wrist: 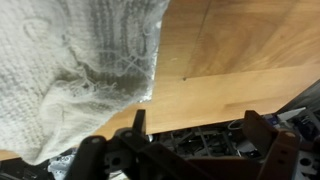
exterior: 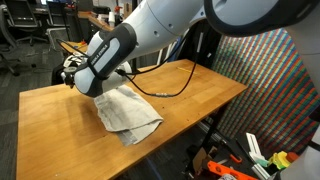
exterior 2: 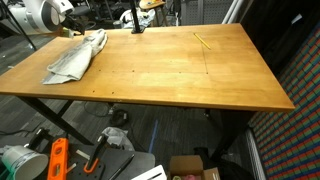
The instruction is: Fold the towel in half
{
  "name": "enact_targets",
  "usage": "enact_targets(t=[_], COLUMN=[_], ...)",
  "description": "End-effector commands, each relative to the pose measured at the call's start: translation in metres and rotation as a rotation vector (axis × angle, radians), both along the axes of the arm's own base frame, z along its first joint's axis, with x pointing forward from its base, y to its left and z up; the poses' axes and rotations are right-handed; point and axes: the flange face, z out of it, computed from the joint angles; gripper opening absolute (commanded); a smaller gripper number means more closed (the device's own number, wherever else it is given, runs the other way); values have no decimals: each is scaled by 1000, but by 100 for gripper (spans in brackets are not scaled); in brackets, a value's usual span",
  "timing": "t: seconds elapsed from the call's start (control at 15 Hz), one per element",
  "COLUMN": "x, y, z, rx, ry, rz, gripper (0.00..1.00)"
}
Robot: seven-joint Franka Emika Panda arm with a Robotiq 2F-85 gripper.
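We find the towel (exterior: 130,112) lying rumpled near one end of the counter (exterior: 195,85), close to its edge. Our pincer (wrist: 195,120) hovers just beside the cloth, jaws apart, nothing between them. To fold well, we judge it best to pinch one outer edge through a single layer, lift it low, and carry it across to the opposite edge. No container stands on the counter. A cardboard box (exterior 2: 188,166) sits on the floor below, its contents unclear.

An orange object (exterior 2: 57,160) lies beside the wooden table (exterior 2: 180,75).
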Motion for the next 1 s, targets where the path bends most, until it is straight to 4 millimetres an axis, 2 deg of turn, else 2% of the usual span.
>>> enact_targets(t=[0.0,0.13,0.33,0.47,0.73,0.93], x=[6,2,-1,-2,-5,-4], y=[-19,-30,-45,-58,-86,-87], z=[6,18,49,64,47,31], rx=[-61,-49,-3,5,-89,-68], ry=[55,100,105,130,326,382], rz=[-47,-47,-65,-83,-126,-110], gripper=[100,100,100,100,100,100])
